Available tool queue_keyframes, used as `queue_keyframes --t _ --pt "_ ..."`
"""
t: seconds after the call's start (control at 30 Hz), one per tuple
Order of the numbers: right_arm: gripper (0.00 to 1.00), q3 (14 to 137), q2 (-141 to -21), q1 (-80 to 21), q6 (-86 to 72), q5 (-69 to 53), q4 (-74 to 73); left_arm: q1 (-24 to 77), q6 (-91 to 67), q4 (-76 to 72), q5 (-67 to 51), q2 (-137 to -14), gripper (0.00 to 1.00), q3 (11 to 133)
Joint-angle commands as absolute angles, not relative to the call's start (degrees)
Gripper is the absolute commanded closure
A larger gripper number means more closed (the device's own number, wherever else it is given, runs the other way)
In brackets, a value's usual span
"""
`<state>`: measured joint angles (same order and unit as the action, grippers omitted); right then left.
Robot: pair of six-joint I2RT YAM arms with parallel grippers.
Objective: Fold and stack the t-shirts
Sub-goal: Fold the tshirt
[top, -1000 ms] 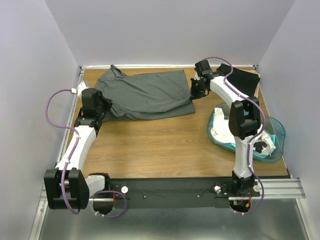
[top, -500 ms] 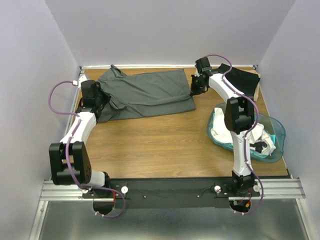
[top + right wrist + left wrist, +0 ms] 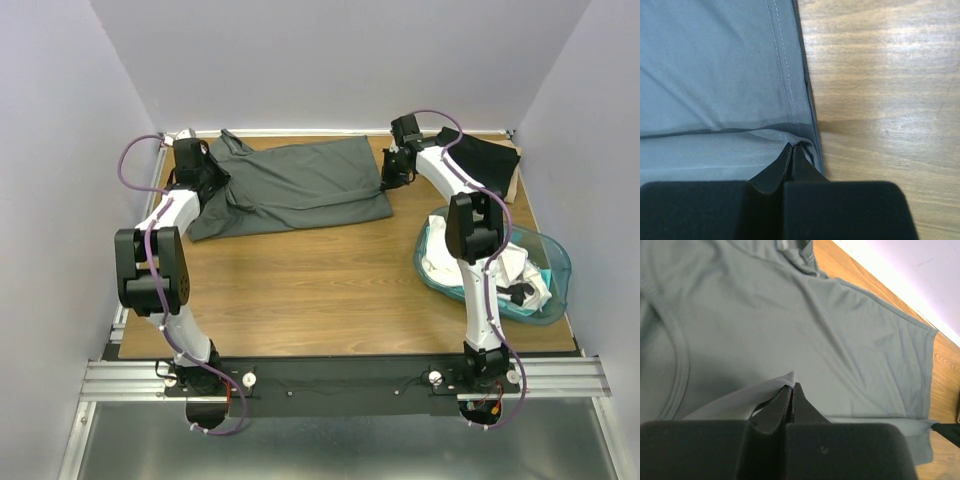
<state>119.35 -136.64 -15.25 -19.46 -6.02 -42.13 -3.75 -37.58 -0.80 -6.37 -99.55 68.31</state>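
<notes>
The dark grey t-shirt [image 3: 290, 190] lies spread across the far part of the wooden counter [image 3: 320, 290], with its collar end to the left and its hem to the right. At the shirt's left end, by the sleeve, the left pincer [image 3: 791, 388] has its jaws pressed together on a raised fold of the grey cloth, which lifts clear of the shirt body beneath. At the opposite end the right pincer [image 3: 791, 146] is clamped the same way, with the stitched hem edge pinched between its tips; bare wood shows just to the right of that edge. Further right of the grey shirt, beyond the right arm, a black t-shirt [image 3: 485, 155] lies in the far corner, apart from the grey one. Right of the grey shirt and nearer to me sits a teal tub [image 3: 556, 262], with white t-shirts [image 3: 440, 255] bundled loosely inside it.
</notes>
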Motion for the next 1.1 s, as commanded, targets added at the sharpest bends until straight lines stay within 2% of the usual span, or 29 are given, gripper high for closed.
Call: queue_keyframes --t 0.0,0.07,0.17,0.23,0.27,0.3,0.33,0.37,0.47,0.5,0.6,0.9,1.07 --pt "0.96 121.9 -138.69 -14.85 -19.95 -6.06 -42.63 -4.04 -34.72 -1.58 -9.58 -104.14 1.0 73.2" --pt "0.92 122.43 -138.78 -14.85 -20.13 -6.06 -42.63 -4.04 -33.93 -0.8 -9.84 -106.68 1.0 76.02" --pt "0.86 123.31 -138.87 -14.85 -20.3 -6.06 -42.63 -4.04 -32.96 -0.09 -9.67 -109.41 0.86 79.1" --pt "0.83 123.92 -139.22 -14.77 -20.48 -6.15 -42.63 -4.04 -32.52 -0.09 -9.49 -110.56 0.73 81.28" --pt "0.74 124.45 -139.31 -14.77 -20.57 -6.24 -42.63 -4.04 -32.08 1.65 -9.14 -111.44 0.67 82.08" --pt "0.66 124.63 -139.31 -14.77 -20.57 -6.15 -42.54 -4.13 -31.99 2.1 -8.88 -111.88 0.55 83.48" --pt "0.58 124.63 -139.13 -14.68 -20.65 -6.15 -42.54 -4.13 -31.73 2.54 -8.62 -112.06 0.49 84.02" --pt "0.42 124.72 -138.96 -14.68 -20.74 -6.15 -42.54 -4.13 -31.64 2.72 -8.61 -111.8 0.42 84.46" --pt "0.25 123.93 -137.21 -14.59 -20.65 -6.07 -42.54 -4.13 -30.94 3.07 -8.35 -109.26 0.36 84.82" --pt "0.23 123.32 -136.59 -14.5 -20.31 -5.98 -42.54 -4.13 -30.24 2.99 -8.26 -108.2 0.36 84.47" --pt "0.18 116.58 -132.91 -14.24 -19.43 -5.71 -42.45 -4.04 -28.4 4.82 -7.47 -103.55 0.33 79.83" --pt "0.18 96.26 -121.3 -14.33 -18.19 -7.12 -36.84 -5.09 -25.49 9.14 -3.52 -87.29 0.34 58.73" --pt "0.18 92.64 -120.05 -14.33 -18.63 -7.74 -34.11 -9.3 -24.97 9.32 -3.51 -82.19 0.35 49.59"
